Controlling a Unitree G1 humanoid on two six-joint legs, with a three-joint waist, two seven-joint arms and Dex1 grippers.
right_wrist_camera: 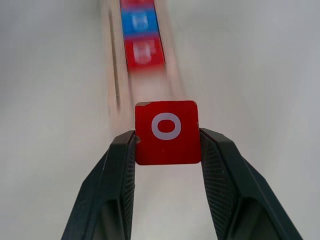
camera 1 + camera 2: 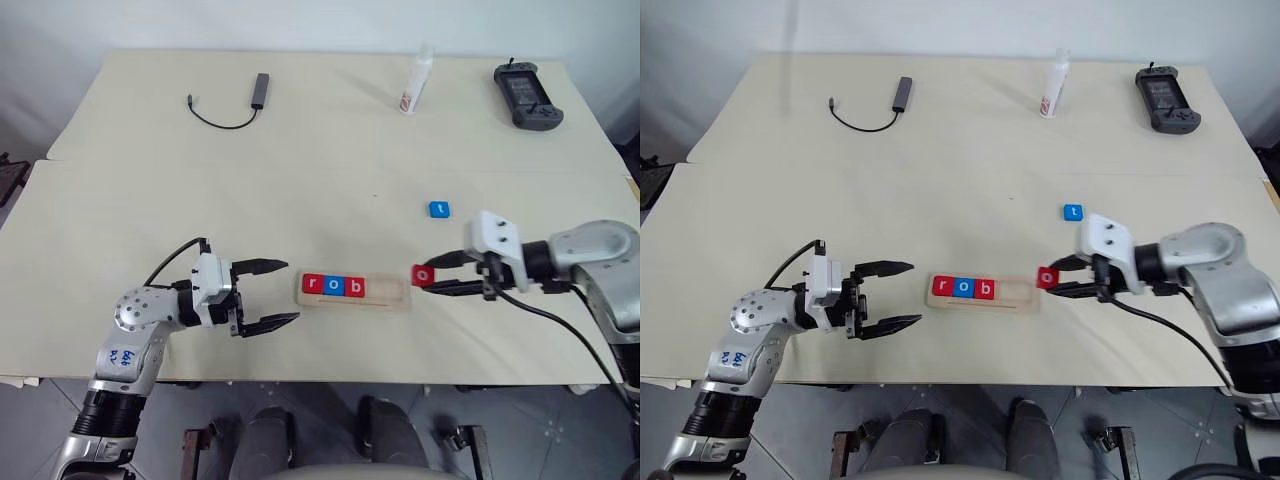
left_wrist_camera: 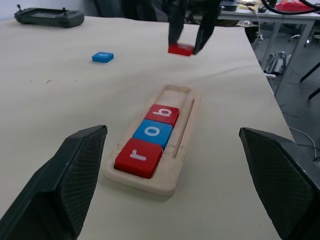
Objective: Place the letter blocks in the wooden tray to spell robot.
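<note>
Letter blocks, five in all. Red r [image 2: 313,285], blue o [image 2: 333,286] and red b [image 2: 354,287]: seated side by side, touching, in the left part of the wooden tray [image 2: 398,296], lower centre of the head view; the tray's right part holds no tile. The tray lies flat on the table [image 2: 300,180], long side running left to right.

Second red o [image 2: 424,275]: clamped between the two black fingers of the right gripper [image 2: 432,275], just beyond the tray's right end, lower right of centre. In the right wrist view the tile [image 1: 166,131] sits square between the fingers, letter facing up, in line with the tray's groove.

Blue t [image 2: 439,209]: lying alone on the table, right of centre, above the right gripper and apart from it.

Left gripper [image 2: 281,293]: lower left, fingers spread wide, holding nothing, pointing at the tray's left end, near it but not touching.

Other items, along the table's top edge: dark USB adapter with cable [image 2: 260,90] upper left; white bottle [image 2: 417,82] standing upper centre; black handheld controller [image 2: 527,95] upper right.
</note>
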